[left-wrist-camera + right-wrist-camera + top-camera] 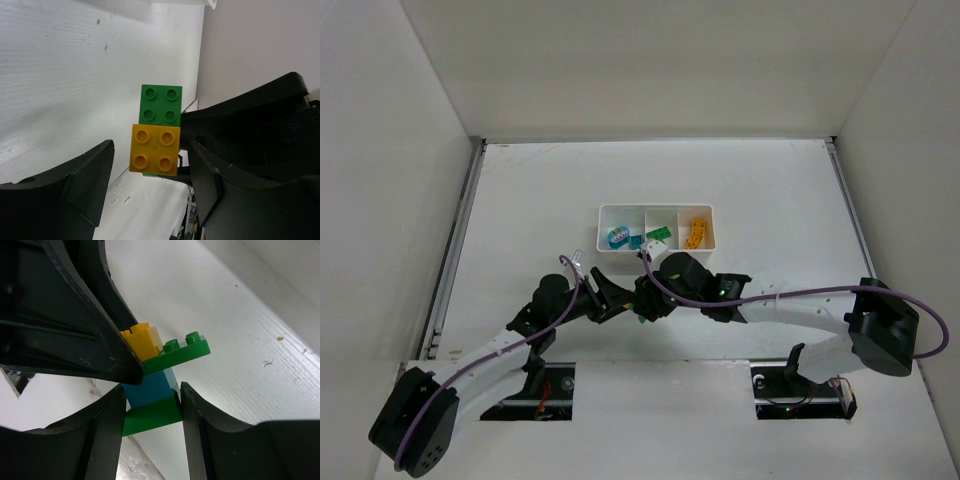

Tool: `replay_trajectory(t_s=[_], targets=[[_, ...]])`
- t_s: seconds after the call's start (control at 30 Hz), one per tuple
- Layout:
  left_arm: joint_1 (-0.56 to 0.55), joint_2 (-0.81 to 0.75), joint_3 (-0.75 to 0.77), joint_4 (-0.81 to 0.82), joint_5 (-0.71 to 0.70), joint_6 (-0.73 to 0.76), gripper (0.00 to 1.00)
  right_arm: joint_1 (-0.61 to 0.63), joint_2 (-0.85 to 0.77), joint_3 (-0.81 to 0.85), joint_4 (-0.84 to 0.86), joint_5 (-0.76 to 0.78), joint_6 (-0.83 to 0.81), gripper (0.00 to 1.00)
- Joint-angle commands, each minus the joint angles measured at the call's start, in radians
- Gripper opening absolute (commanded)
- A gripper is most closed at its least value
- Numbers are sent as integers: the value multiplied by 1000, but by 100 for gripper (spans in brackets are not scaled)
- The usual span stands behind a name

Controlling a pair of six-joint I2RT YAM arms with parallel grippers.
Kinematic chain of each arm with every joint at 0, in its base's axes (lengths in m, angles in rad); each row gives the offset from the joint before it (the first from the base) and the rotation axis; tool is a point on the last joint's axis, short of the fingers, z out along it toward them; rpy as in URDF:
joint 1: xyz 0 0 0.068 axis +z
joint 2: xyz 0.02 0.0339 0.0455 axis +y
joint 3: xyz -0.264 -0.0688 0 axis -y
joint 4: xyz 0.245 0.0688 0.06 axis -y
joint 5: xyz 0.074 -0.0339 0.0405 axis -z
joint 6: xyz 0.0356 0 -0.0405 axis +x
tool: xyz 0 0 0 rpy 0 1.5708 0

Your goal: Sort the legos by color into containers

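Note:
My right gripper is shut on a stack of legos: a green brick at the bottom, a teal-blue brick, a green plate and a yellow brick on top. In the left wrist view the yellow brick sits on the green plate, between the fingers of my left gripper. These are open, with a gap at the left finger. Both grippers meet just in front of the white tray.
The tray holds a teal-blue piece in its left compartment, green pieces in the middle one and yellow pieces in the right one. White walls enclose the table on three sides.

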Motion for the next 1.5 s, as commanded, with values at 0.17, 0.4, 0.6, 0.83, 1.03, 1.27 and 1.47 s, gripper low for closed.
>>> replay_trajectory(t_s=[0.17,0.4,0.6,0.83,1.03,1.27,1.47], targets=[[-28,18,34,102,20,22,49,-4,-3,30,88,-14,-1,49],[-38,34,31,133,11,17,36,-1,8,35,108,-23,2,49],[-20,15,6,164,-7,-12,21,0,11,16,147,-38,19,49],[47,-86,-4,152,-23,-55,14,0,-16,-14,173,-17,19,77],[146,-123,32,100,-13,-58,14,-10,-170,-102,199,-8,24,90],[257,-150,104,98,0,-66,14,-124,-334,-177,353,-73,163,86],[290,-112,170,138,19,-81,15,-175,-233,-166,622,-103,375,41]])
